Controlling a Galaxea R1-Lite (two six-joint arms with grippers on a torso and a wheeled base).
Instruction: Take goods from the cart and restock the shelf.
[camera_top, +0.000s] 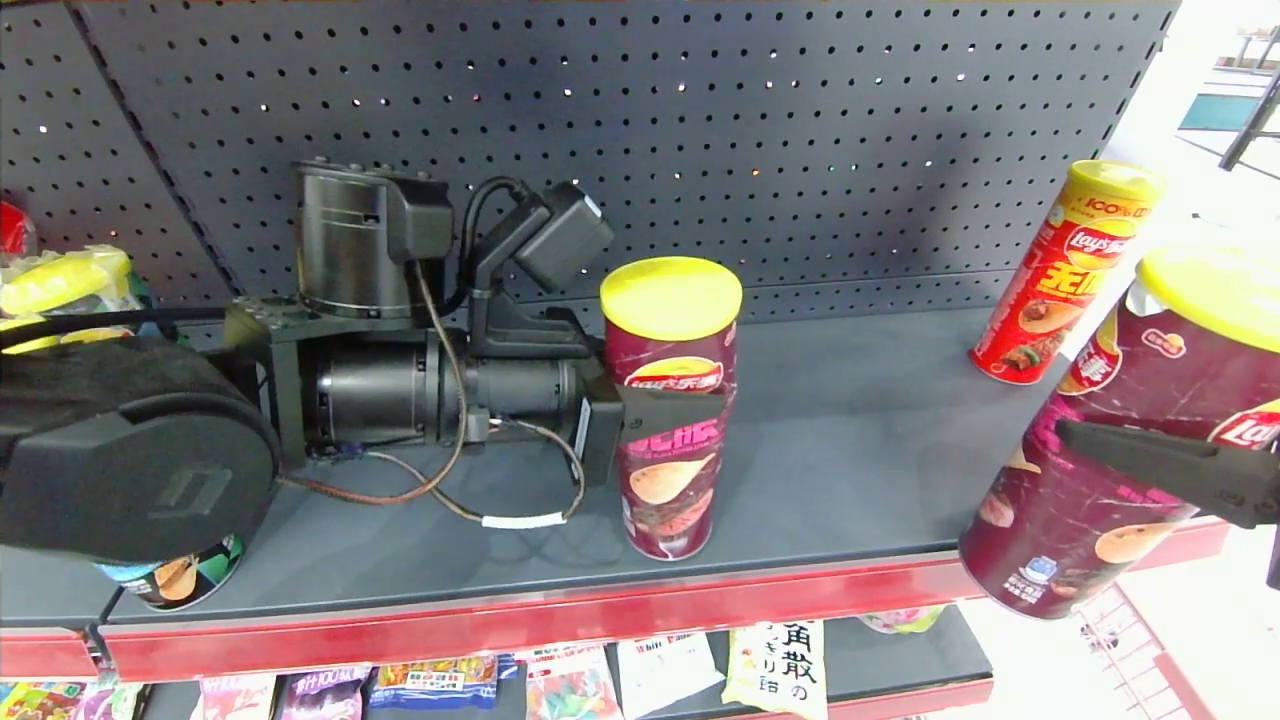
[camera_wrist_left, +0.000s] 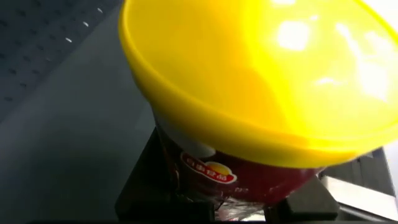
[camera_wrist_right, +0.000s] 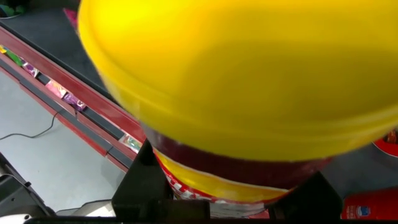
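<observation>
A maroon chip can with a yellow lid (camera_top: 668, 480) stands upright near the front of the grey shelf (camera_top: 850, 450). My left gripper (camera_top: 672, 405) is shut on its middle from the left. In the left wrist view the same can (camera_wrist_left: 249, 93) sits between the dark fingers (camera_wrist_left: 146, 186). A second maroon chip can (camera_top: 1090, 500) hangs tilted off the shelf's front right corner, with my right gripper (camera_top: 1165, 455) shut on it. In the right wrist view its yellow lid (camera_wrist_right: 249, 68) hides most of the can body.
A red chip can (camera_top: 1068, 275) stands at the back right of the shelf. Another can (camera_top: 170, 580) sits under my left arm at the front left. Cans with yellow lids stand far left. The pegboard wall (camera_top: 700, 120) closes the back. Snack bags (camera_top: 560, 685) fill the lower shelf.
</observation>
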